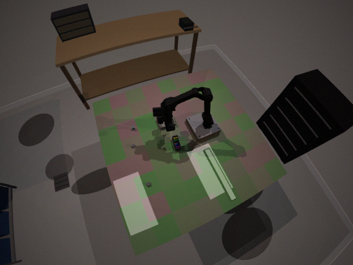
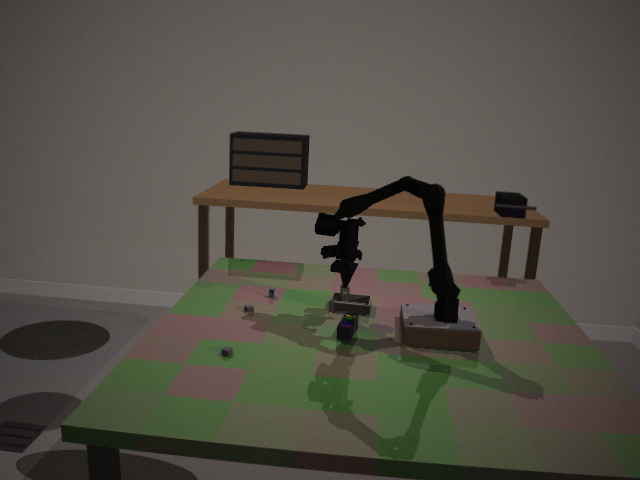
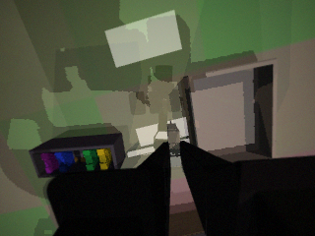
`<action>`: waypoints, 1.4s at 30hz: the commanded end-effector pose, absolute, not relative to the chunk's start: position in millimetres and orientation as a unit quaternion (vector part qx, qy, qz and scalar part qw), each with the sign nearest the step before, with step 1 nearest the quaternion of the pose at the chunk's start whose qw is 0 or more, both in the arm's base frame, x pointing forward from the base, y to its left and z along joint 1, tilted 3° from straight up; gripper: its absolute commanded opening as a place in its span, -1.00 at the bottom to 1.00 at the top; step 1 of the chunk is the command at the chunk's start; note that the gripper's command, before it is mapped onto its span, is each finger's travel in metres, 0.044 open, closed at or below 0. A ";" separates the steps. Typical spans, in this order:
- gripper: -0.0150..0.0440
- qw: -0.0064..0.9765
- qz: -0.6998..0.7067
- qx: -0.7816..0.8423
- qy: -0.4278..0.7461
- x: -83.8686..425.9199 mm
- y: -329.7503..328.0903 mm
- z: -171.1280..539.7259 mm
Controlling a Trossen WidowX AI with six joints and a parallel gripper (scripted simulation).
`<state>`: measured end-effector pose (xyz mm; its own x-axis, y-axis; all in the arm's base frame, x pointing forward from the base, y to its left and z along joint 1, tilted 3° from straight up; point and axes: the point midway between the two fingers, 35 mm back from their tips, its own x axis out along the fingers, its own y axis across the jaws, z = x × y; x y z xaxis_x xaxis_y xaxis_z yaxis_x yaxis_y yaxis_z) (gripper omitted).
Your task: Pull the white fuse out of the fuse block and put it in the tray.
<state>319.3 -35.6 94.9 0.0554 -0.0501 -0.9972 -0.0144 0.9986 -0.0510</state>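
Note:
My gripper (image 2: 345, 287) (image 3: 173, 147) points down, shut on the white fuse (image 2: 345, 291) (image 3: 172, 132), which hangs below the fingertips. In the wrist view the fuse is between the block and the tray, nearer the tray's left wall; in the exterior view it shows just above the tray's far left part. The tray (image 2: 356, 310) (image 3: 275, 110) is open and looks empty. The dark fuse block (image 2: 344, 331) (image 3: 84, 142) holds the purple (image 3: 49, 162), blue (image 3: 64, 158), green (image 3: 91, 159) and yellow (image 3: 104, 158) fuses, with a gap between blue and green.
The arm's base (image 1: 201, 128) (image 2: 439, 338) stands right of the block. A small teal object (image 1: 133, 128) (image 2: 271, 292) and two small grey objects (image 1: 133, 146) (image 1: 148, 184) lie to the left on the checkered table. A wooden bench (image 1: 128, 34) stands behind.

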 end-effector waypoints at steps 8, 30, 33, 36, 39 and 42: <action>-0.49 0.724 -0.012 -0.026 0.689 318.2 -98.9 96.9; -0.49 0.724 -0.013 -0.026 0.689 317.0 -120.4 76.1; -0.49 0.724 -0.013 -0.026 0.689 317.2 -120.7 71.3; -0.49 0.724 -0.013 -0.026 0.689 317.3 -120.9 66.5; -0.49 0.724 -0.013 -0.026 0.689 317.3 -121.0 61.7; -0.49 0.724 -0.013 -0.026 0.689 317.2 -121.2 58.1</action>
<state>318.0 -121.7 64.9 0.0553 -0.0606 -0.9966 -0.0131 0.9980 -0.0614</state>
